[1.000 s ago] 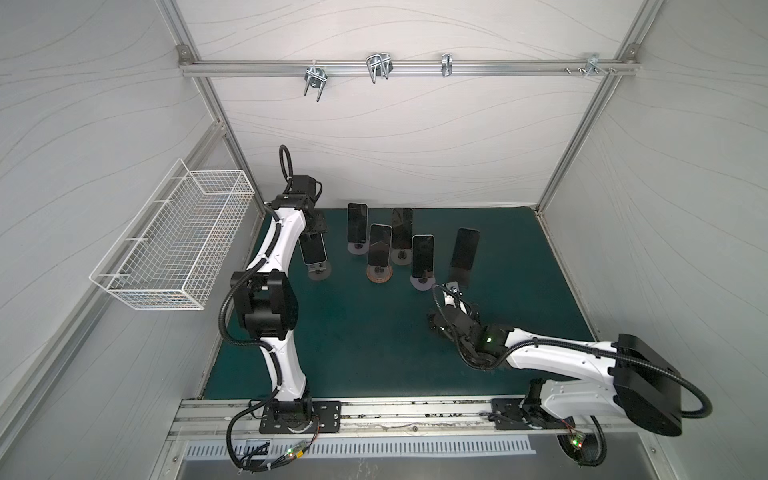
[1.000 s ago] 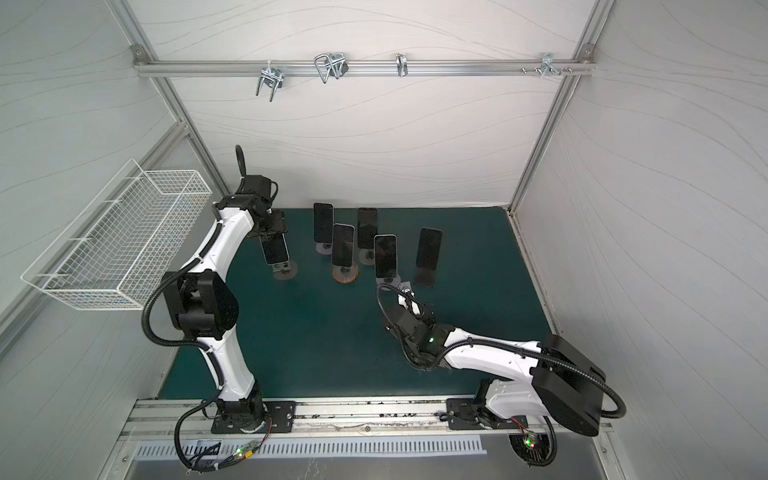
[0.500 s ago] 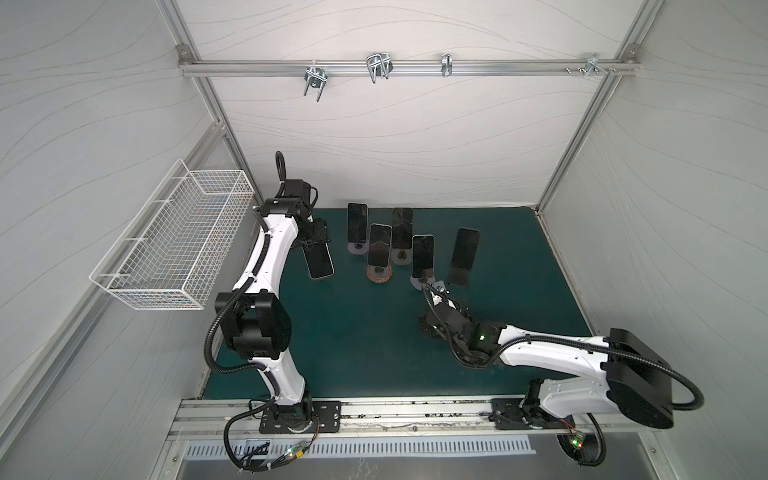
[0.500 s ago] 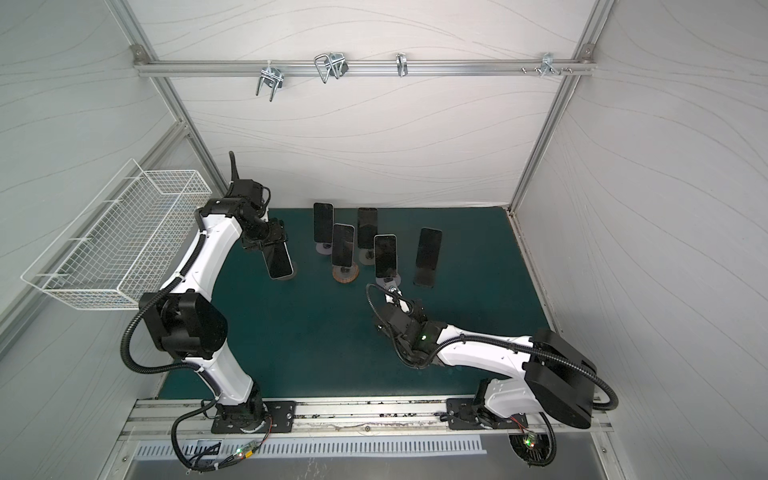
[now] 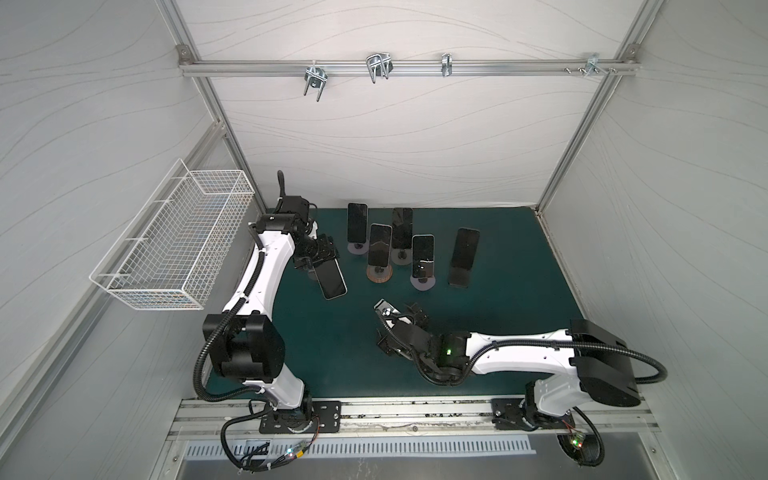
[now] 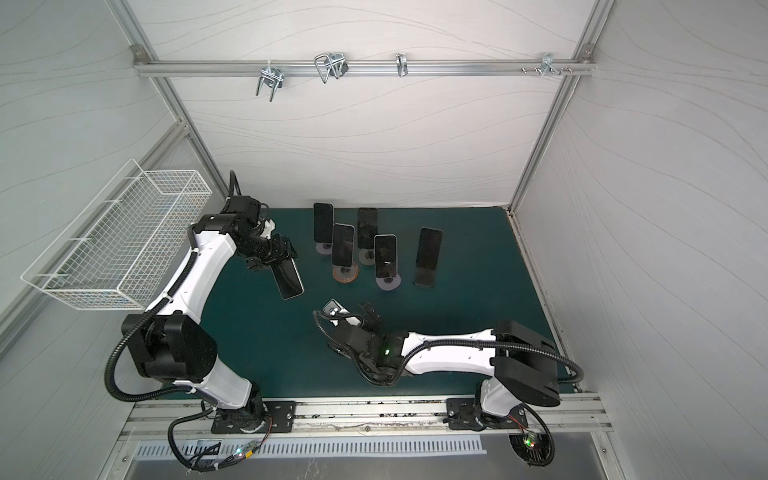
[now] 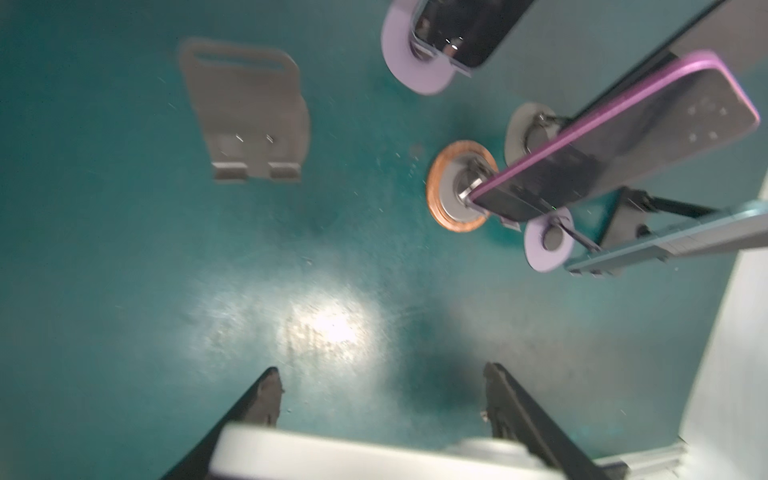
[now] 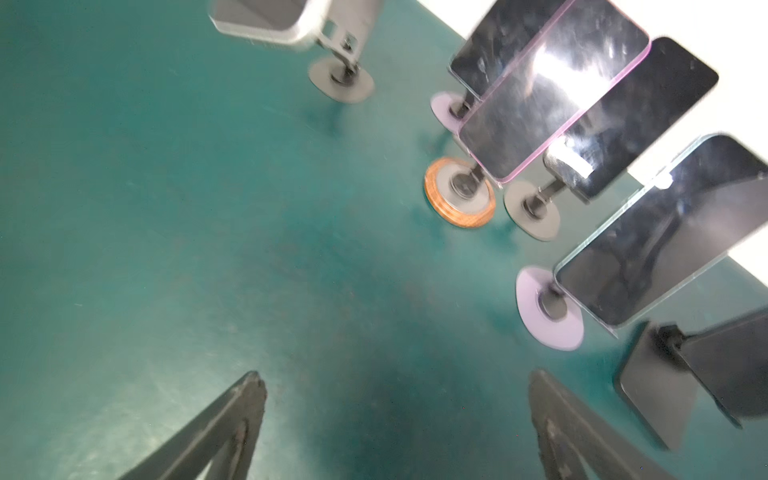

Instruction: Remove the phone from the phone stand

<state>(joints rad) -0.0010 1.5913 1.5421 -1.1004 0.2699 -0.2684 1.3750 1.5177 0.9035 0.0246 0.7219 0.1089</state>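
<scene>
Left gripper (image 5: 319, 266) is clamped tight on the phone (image 5: 331, 280), held tilted up off its stand (image 7: 245, 112). Right gripper (image 8: 395, 378) hangs wide open and empty over the mat (image 5: 332, 353).

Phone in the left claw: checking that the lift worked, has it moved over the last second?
Yes. The phone, gripped by the left claw, now sits lower in both top views and nearer the fixed copper-based stand.
</scene>
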